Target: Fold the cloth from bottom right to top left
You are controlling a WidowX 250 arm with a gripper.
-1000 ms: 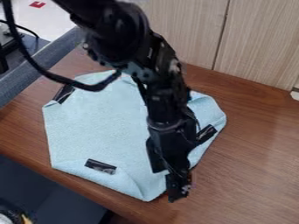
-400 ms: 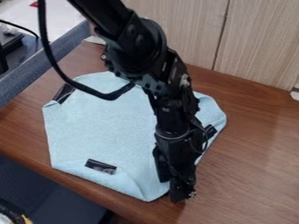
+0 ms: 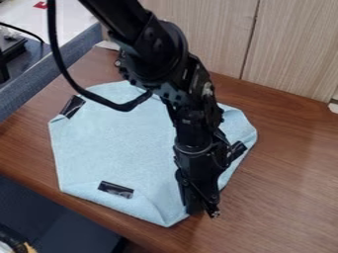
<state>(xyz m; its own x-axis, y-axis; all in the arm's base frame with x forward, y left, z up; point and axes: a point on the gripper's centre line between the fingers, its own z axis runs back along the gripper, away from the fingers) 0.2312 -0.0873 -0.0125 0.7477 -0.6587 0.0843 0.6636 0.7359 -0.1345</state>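
The black gripper (image 3: 202,208) hangs at the lower right edge of the light blue cloth (image 3: 115,143), over its bottom right corner, and hides part of that edge. The cloth lies on the brown table with several corners turned inward. Black tape strips sit on it at the bottom (image 3: 115,189), at the upper left and at the right, the last partly behind the arm. Whether any cloth is held is hidden from this angle.
Wooden panels (image 3: 284,49) stand behind the table (image 3: 284,178). A grey-blue padded edge (image 3: 46,74) runs along the left, and a black cable (image 3: 61,59) loops from the arm above the cloth.
The arm has shifted right since the first frame, and the gripper has most recently risen slightly. The cloth has slid a tiny bit to the right.
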